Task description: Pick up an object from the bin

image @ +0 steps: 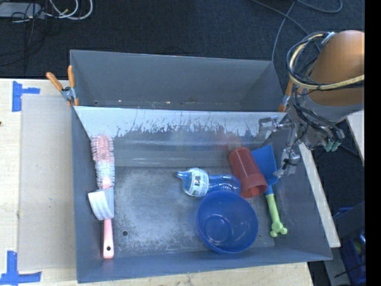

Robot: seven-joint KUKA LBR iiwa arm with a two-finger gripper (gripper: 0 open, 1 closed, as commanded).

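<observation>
Approach step: the claw, clenched or released I can't tell, hangs just beside the blue scoop and likely needs to drop next.

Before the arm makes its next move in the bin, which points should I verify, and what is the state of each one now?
1. Gripper is inside the bin, near its right wall: ok.
2. Nearest thing is identified, a blue scoop with a green handle: ok.
3. Gripper touches the scoop: cannot tell.
4. Free room around the scoop: not ok, the red cup lies against it.
5. Blue bowl is apart from the gripper: ok.
6. Pink brush is far off, at the left: ok.
</observation>
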